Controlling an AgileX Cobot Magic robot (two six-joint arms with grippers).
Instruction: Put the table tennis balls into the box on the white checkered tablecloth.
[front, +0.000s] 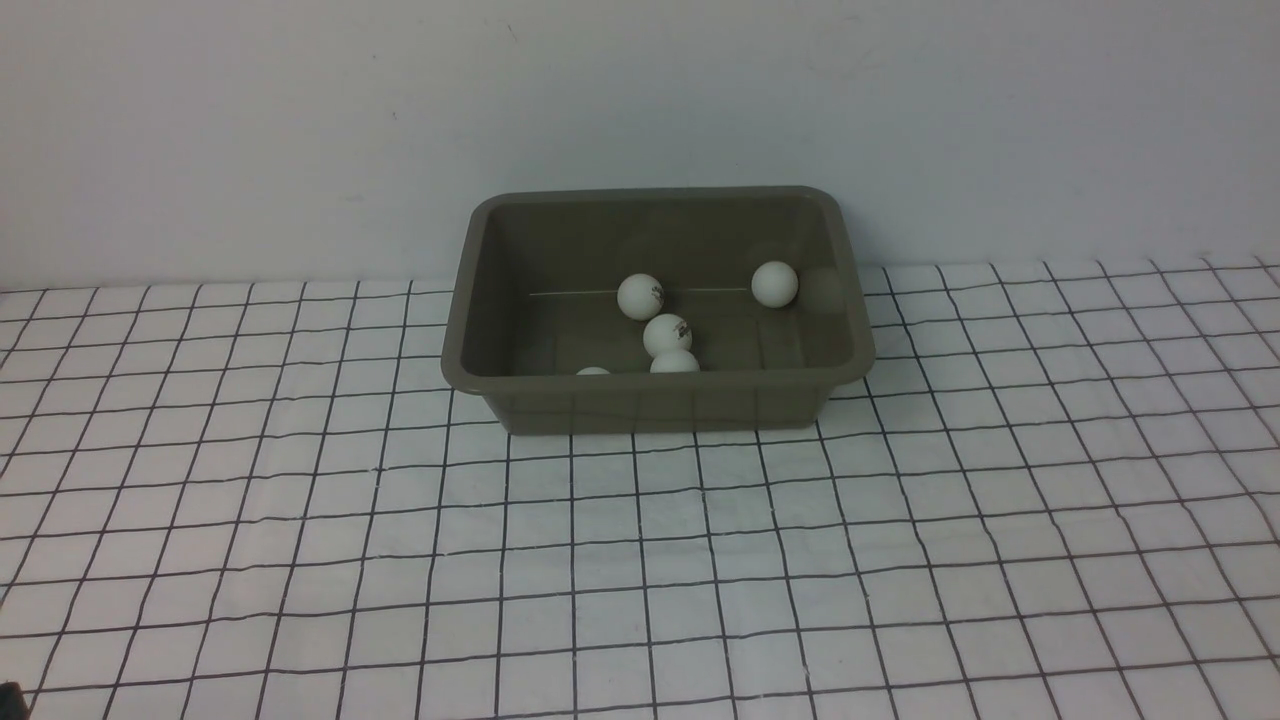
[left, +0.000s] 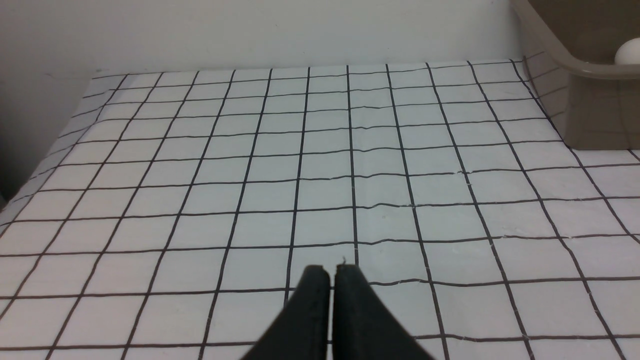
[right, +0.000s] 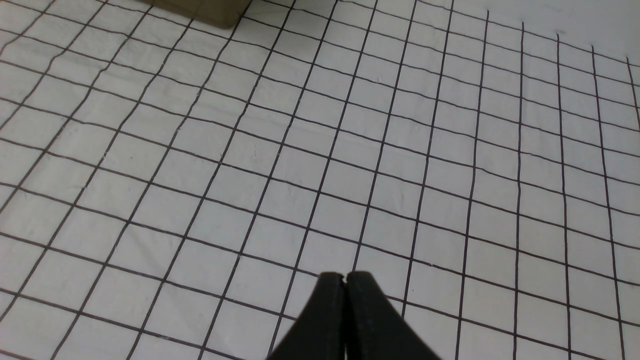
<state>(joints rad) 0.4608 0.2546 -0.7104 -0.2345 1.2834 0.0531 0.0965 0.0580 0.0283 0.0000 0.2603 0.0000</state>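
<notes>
Front view: box (front: 660, 405), upper centre of frame, contains five table tennis balls (front: 667, 335); two are partly hidden by its near rim. Wrist views alone show the fingertips: left gripper (left: 332, 272) together, right gripper (right: 346, 279) together, both over checkered tablecloth (front: 640, 560).

A plain work surface set against a pale, unadorned wall (front: 640, 90) is observed, covered by a white checkered tablecloth (front: 330, 540). Black robot end effectors (left: 325, 272) are noted over the cloth in the wrist views, consistent with a robot test station. The type of building cannot be determined.
</notes>
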